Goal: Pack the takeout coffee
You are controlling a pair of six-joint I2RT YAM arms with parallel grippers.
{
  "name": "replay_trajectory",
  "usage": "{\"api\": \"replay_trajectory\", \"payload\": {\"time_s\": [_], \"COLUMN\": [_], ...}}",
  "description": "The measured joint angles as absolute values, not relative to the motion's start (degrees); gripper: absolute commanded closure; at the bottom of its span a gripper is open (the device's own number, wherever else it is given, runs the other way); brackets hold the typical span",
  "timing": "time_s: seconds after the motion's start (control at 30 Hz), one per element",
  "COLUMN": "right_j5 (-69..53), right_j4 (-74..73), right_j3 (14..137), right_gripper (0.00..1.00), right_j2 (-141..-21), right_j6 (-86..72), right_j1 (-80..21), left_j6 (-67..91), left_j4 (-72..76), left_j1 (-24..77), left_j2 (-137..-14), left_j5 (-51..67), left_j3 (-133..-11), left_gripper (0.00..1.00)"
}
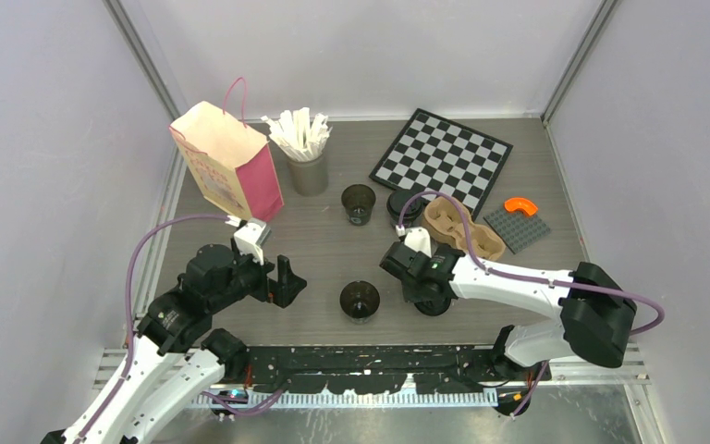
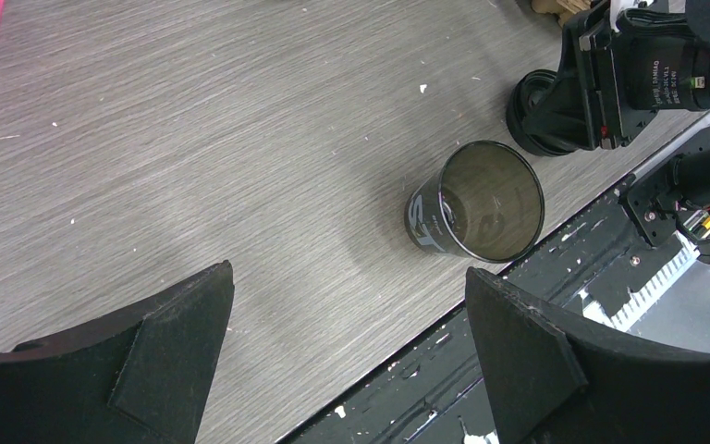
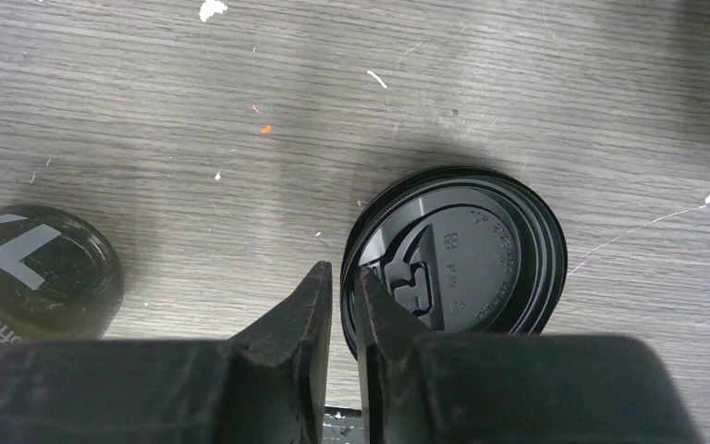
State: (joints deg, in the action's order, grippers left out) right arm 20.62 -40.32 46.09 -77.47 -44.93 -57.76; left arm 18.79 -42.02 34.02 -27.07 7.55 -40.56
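Observation:
Two lidless black cups stand on the table, one near the front (image 1: 360, 301) and one further back (image 1: 359, 203). A round black lid (image 3: 453, 264) lies flat on the table to the right of the front cup (image 3: 37, 277). My right gripper (image 3: 344, 270) is down at the lid's left rim with its jaws pinched together on it; it also shows in the top view (image 1: 422, 298). My left gripper (image 2: 348, 273) is open and empty, left of the front cup (image 2: 481, 199) and apart from it; in the top view it (image 1: 288, 280) hovers over the table.
A pink paper bag (image 1: 231, 166) stands at the back left, beside a grey cup of white stirrers (image 1: 307, 157). More black lids (image 1: 405, 208) lie by the brown pulp carrier (image 1: 462, 231). A checkerboard (image 1: 442, 157) and a grey plate with an orange piece (image 1: 518, 222) lie at the back right.

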Motion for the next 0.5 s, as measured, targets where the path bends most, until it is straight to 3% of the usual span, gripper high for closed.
{"api": "replay_trajectory", "payload": {"time_s": [0.17, 0.5], "right_j5": [20.7, 20.8], "right_j4": [-40.3, -41.0], "right_j3": [46.1, 46.1], "right_gripper": [0.99, 1.0], "right_j2": [-77.6, -75.7], "right_j6": [-45.0, -45.4], "right_j1": [-57.8, -57.8], "left_j6": [18.8, 18.8], "left_j4": [-42.0, -42.0], "left_j1": [34.0, 34.0], "left_j2": [-27.1, -27.1], "left_j5": [7.6, 7.5], "left_j3": [-40.6, -40.6], "left_gripper": [0.02, 0.0]}}
